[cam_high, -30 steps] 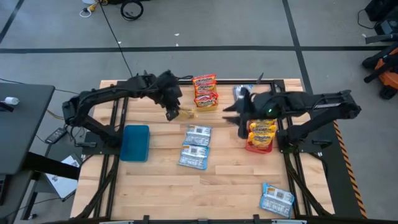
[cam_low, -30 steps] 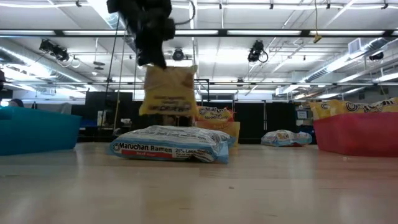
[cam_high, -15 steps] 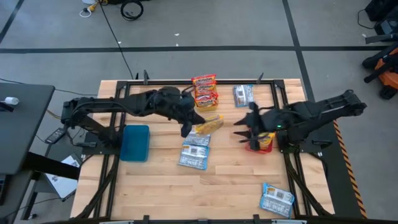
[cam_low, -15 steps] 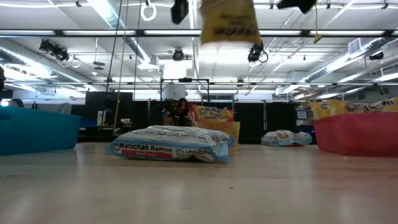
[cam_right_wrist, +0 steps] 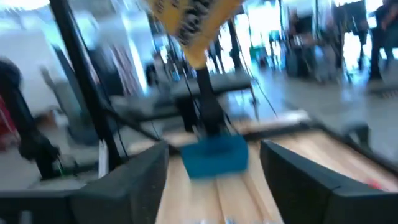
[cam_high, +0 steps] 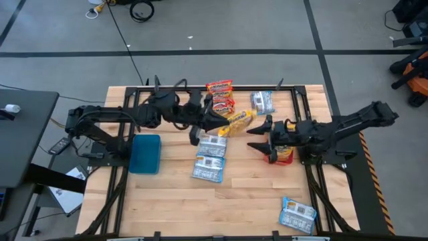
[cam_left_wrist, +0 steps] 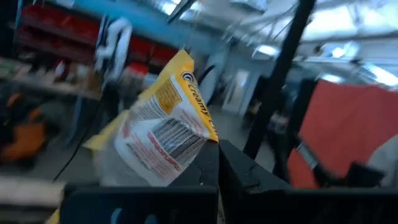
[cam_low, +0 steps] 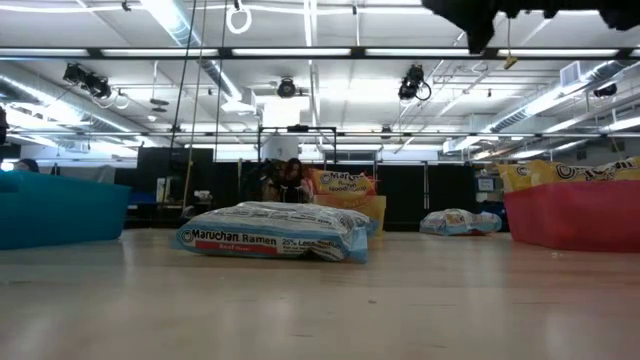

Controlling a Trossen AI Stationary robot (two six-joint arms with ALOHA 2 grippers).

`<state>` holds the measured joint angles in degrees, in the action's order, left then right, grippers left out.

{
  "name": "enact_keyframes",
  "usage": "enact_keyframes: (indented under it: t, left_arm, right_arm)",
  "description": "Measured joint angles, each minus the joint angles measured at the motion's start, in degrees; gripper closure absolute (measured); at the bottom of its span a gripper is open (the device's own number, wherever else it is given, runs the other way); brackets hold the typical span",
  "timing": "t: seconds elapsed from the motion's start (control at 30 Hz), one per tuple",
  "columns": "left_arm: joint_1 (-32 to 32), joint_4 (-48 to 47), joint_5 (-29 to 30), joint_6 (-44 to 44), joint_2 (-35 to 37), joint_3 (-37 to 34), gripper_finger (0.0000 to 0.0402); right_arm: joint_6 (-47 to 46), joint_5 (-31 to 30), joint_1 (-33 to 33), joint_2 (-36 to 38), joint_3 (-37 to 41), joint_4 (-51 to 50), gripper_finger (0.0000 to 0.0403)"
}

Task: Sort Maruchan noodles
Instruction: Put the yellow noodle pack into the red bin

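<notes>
Since half a second back the left gripper (cam_high: 215, 124) had swung its pinched yellow Maruchan packet (cam_high: 238, 123) toward the right gripper (cam_high: 257, 138), whose fingers stood spread, so I'd say a clean handoff needed the right one clamping before the left let go.

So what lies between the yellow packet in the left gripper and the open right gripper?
Nothing. In the high view, only bare table shows between the yellow packet, held by the left gripper, and the right gripper.

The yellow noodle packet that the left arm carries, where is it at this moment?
In the high view the yellow noodle packet is held by the left gripper above the table's middle, between the red packets and the open right gripper.
</notes>
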<state>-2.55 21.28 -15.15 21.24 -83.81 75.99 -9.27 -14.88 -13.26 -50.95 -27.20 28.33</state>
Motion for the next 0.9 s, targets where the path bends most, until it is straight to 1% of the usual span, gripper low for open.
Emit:
enact_keyframes:
  t: [0.07, 0.13, 0.27, 0.33, 0.43, 0.53, 0.6, 0.77, 0.9]
  left_arm:
    - [0.03, 2.61, -0.21, 0.52, 0.00, 0.00, 0.0401]
    - [0.23, 3.79, -0.27, 0.71, 0.00, 0.00, 0.0401]
    - [0.93, 8.29, -0.19, 0.86, -0.04, 0.01, 0.0401]
    - [1.30, 10.35, -0.39, 1.38, -0.04, 0.02, 0.0401]
    - [1.90, 13.01, -1.03, 2.39, -0.04, 0.02, 0.0401]
    - [2.73, 13.82, -0.83, 2.97, -0.02, 0.09, 0.0401]
    - [3.21, 13.79, -0.12, 3.72, -0.02, 0.09, 0.0401]
    - [3.45, 14.84, 0.38, 5.16, -0.02, 0.09, 0.0401]
    - [3.43, 14.68, 0.52, 5.21, -0.02, 0.09, 0.0401]
  right_arm:
    - [0.97, 1.62, 0.61, -2.59, -0.02, 7.70, 0.0123]
    - [2.18, 3.11, 1.25, -5.48, -0.94, 13.16, 0.0109]
    - [4.18, 5.38, 3.18, -10.18, -3.96, 18.70, 0.0093]
    - [3.85, 7.44, 4.24, -12.27, -5.81, 18.97, 0.0089]
    - [0.94, 13.28, 5.78, -15.05, -9.00, 19.06, 0.0085]
    - [-2.47, 18.91, 7.14, -17.25, -12.92, 19.66, 0.0077]
    - [-3.08, 20.87, 7.86, -18.82, -15.55, 19.68, 0.0070]
    - [-0.79, 22.58, 8.79, -21.98, -20.48, 19.65, 0.0051]
    - [4.22, 26.74, 8.82, -23.90, -23.31, 20.87, 0.0043]
